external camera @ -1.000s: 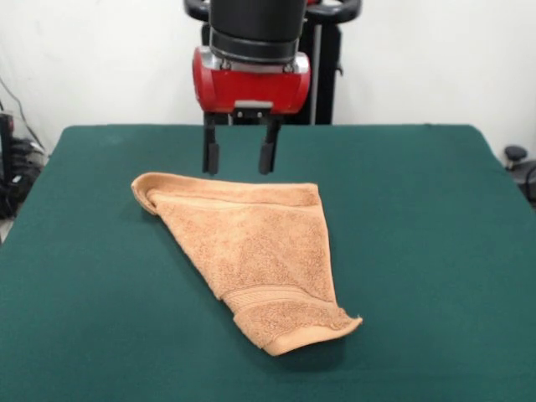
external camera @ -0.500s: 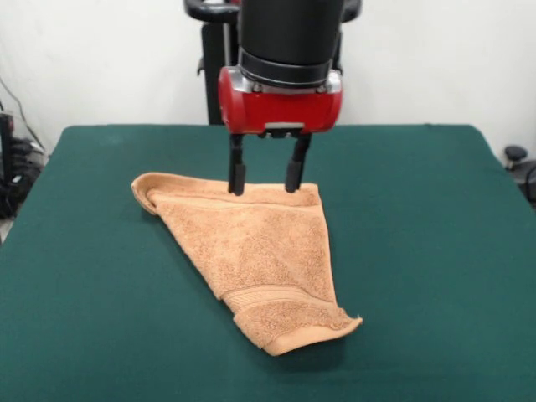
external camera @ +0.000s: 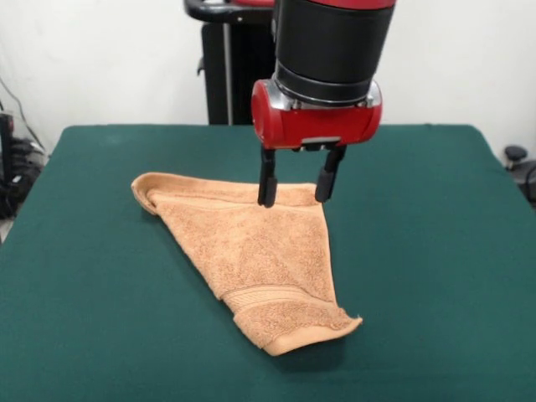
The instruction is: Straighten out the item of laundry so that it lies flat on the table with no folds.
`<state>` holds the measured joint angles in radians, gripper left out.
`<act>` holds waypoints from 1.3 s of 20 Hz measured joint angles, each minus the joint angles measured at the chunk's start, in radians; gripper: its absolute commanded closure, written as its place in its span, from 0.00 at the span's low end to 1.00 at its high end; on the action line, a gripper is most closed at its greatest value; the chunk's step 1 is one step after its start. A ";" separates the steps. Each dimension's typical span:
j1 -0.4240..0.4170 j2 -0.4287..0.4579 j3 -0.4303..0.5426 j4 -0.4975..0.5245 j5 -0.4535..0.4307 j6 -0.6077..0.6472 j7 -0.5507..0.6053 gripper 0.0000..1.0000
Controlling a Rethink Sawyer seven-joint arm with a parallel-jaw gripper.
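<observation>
Small orange-tan terry-cloth hand towel (external camera: 251, 255): lying on the large rectangular table with a dark green felt-like cloth top (external camera: 435, 251), a little left of its middle, one long edge running along the far side, one corner pointing toward the near edge. Red and black arm's gripper (external camera: 294, 191): hanging above the towel's far right corner, fingers spread apart, pointing down.

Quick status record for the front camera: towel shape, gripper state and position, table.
towel: orange-tan towel, roughly triangular outline, woven band near the pointed near end, one far corner curled over
gripper: gripper, jaws open, pointing down over the towel's far edge by its right corner
contact: the tips do not touch the cloth
table: green table, towel near its middle
</observation>
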<state>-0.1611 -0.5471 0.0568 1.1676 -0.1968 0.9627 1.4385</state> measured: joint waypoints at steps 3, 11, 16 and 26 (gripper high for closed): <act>0.002 0.023 0.000 -0.042 0.001 0.023 0.000 0.00; 0.002 0.066 0.000 -0.128 0.009 0.067 0.000 0.00; 0.005 0.075 -0.001 -0.174 0.022 0.106 0.000 0.00; 0.037 0.089 -0.012 -0.293 0.038 0.204 0.000 0.00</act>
<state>-0.1237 -0.4581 0.0448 0.8745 -0.1584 1.1666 1.4385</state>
